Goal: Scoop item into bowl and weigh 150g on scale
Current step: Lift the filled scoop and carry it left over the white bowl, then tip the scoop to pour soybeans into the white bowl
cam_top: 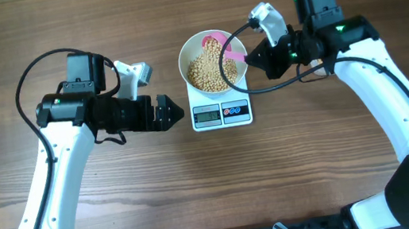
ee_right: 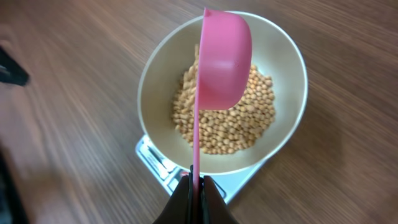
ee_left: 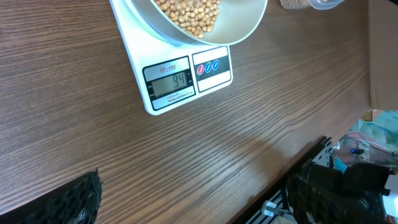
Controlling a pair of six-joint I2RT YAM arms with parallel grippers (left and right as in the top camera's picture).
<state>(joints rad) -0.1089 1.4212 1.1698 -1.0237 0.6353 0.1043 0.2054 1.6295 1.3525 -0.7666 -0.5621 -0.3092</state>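
Pink scoop (ee_right: 224, 56) tipped over bowl (ee_right: 287, 59) on scale (ee_left: 180, 81).
Your right gripper (ee_right: 198, 186) pinches its handle; beans (ee_right: 230, 127) in bowl; left gripper (cam_top: 171, 113) spread wide, beside the scale.

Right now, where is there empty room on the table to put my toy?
The wide bare wood in front of the scale, between the left arm and right arm, is free. Crowded around the bowl, where the pink scoop hangs over the beans.

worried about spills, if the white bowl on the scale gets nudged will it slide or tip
Probably slides rather than tips: the bowl is wide and weighted by beans. It overhangs the small scale, so a hard shove could unseat it.
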